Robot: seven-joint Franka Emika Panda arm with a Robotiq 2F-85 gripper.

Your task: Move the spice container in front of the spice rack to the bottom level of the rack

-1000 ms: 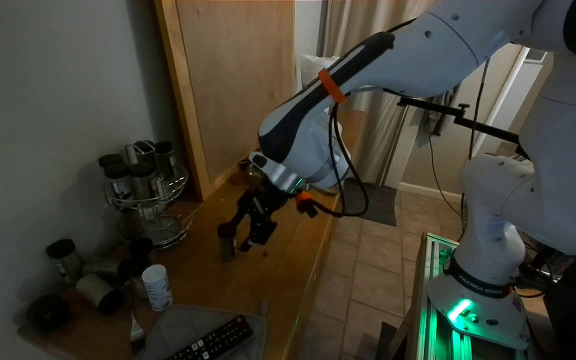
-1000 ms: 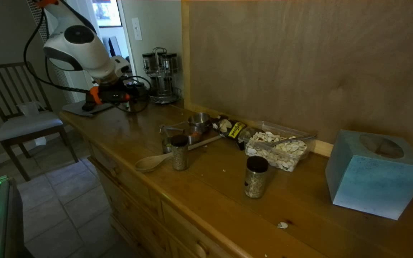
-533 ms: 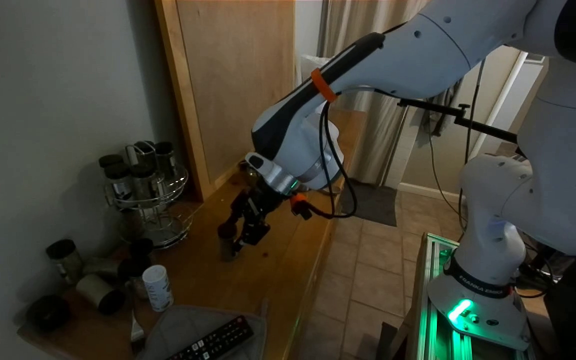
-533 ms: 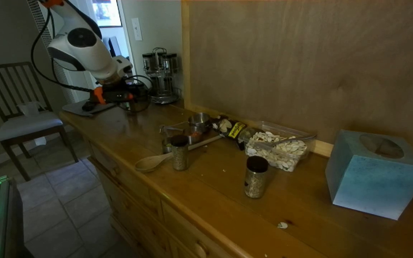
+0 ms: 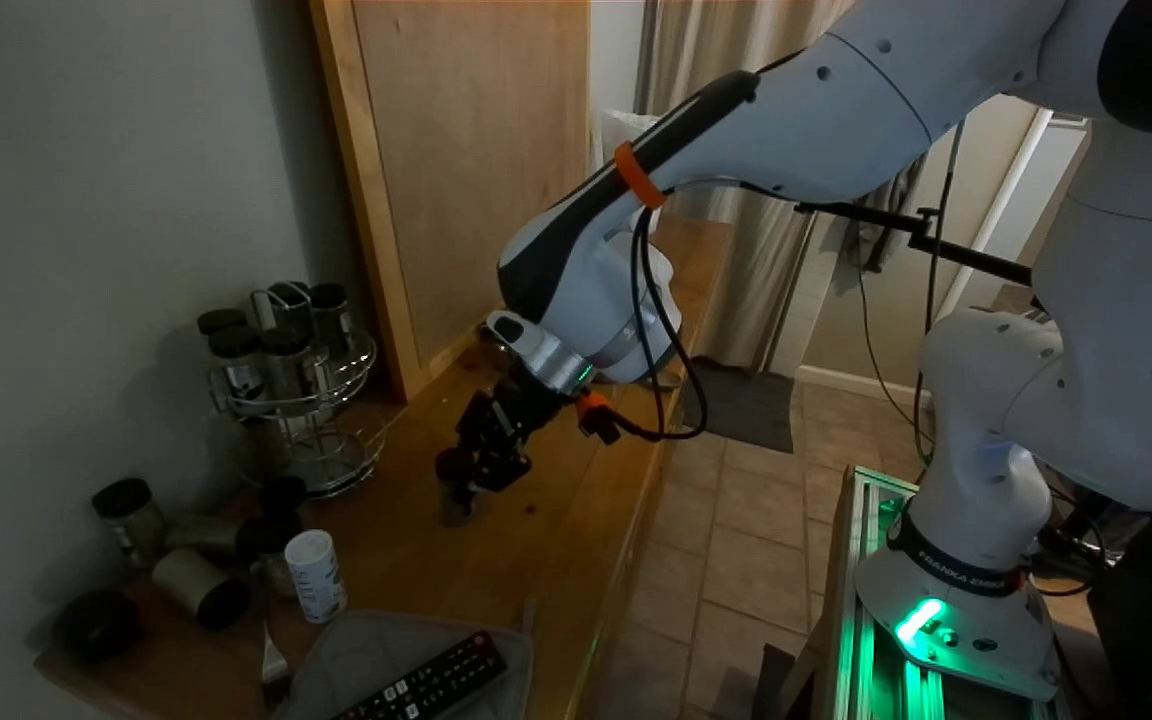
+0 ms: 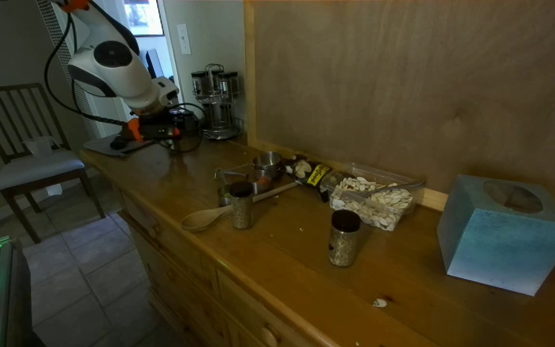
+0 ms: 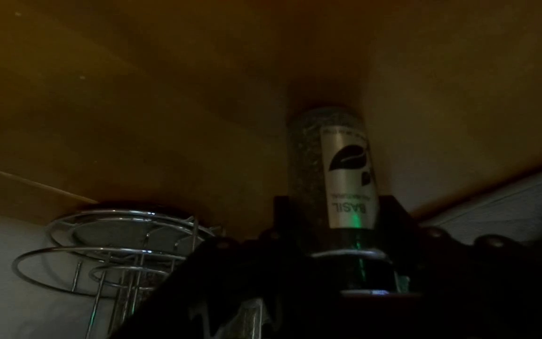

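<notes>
The spice container [image 7: 306, 174], a glass jar with a dark cap and a BASIL label, stands upright on the wooden top in front of the rack. My gripper [image 7: 339, 209] is shut on it, a dark finger against each side just below the cap. In an exterior view the jar [image 5: 454, 505] shows at the fingertips, partly covered by them. The silvery spice rack [image 5: 341, 400] stands by the wall beyond it; capped jars fill its upper tier, and wire rings show on its bottom level. In the wrist view the rack [image 7: 111, 249] appears at lower left.
Several loose jars [image 5: 198, 588] lie and stand near the wall, beside a white cup [image 5: 315, 577]. A remote [image 5: 426, 682] rests on a grey mat. Farther along are two capped jars, a seed tub [image 6: 378, 205] and a blue tissue box [image 6: 499, 241].
The arm has moved slightly forward onto the spice container, and the gripper's fingers have come together from wide open to shut around it. The jar stays in the same spot.
</notes>
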